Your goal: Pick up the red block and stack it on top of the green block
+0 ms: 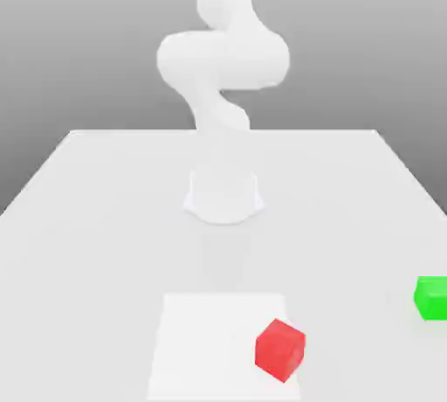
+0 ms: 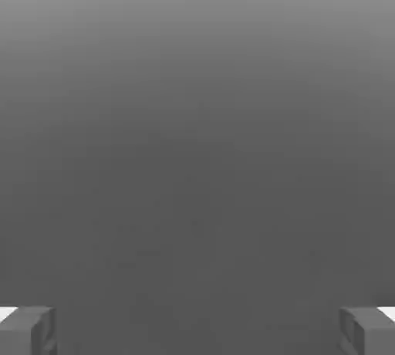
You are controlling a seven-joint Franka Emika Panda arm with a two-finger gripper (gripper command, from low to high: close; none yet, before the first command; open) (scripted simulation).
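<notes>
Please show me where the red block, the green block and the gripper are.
red block (image 1: 280,350): exterior view, front face.
green block (image 1: 431,297): exterior view, front face.
gripper (image 2: 197,330): hand view, midway between its open fingertips.

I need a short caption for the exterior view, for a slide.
White arm on a white table; red block and green block sit apart.

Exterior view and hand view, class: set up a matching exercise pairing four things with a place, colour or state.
Things:
1. red block
2. green block
3. hand
4. arm

Descriptions:
A. white, rising behind the blocks
B. at the exterior view's right edge
C. open, nothing between its fingers
D. on the pale square patch of the table

Pairs: 1-D, 2-B, 3-C, 4-A
</notes>
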